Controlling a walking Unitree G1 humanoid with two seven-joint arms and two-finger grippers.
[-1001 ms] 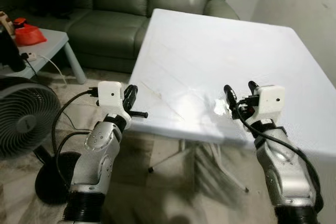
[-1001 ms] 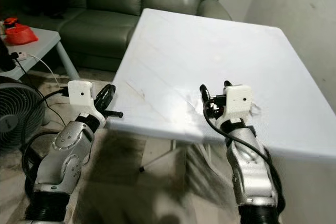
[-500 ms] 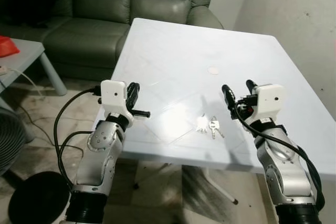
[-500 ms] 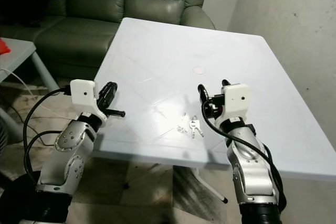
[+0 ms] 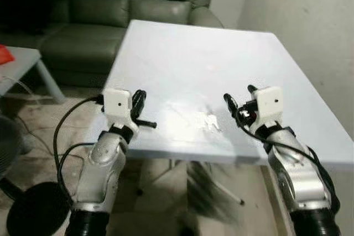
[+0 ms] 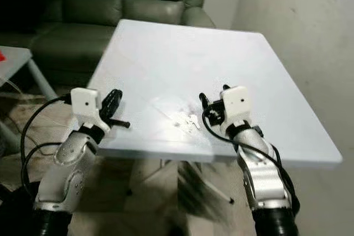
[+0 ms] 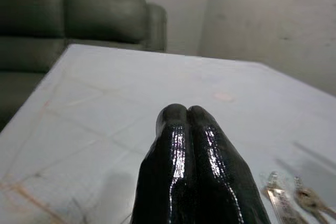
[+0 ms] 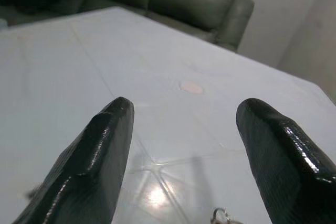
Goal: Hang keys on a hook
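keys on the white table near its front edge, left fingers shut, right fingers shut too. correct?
Not quite: the right gripper has its fingers open, spread wide in the right wrist view. The keys do lie on the white table near its front edge, and the left gripper is shut.

Both silver arms reach forward, bent at the elbows. The left gripper has its fingers pressed together; the right gripper has its fingers spread wide.
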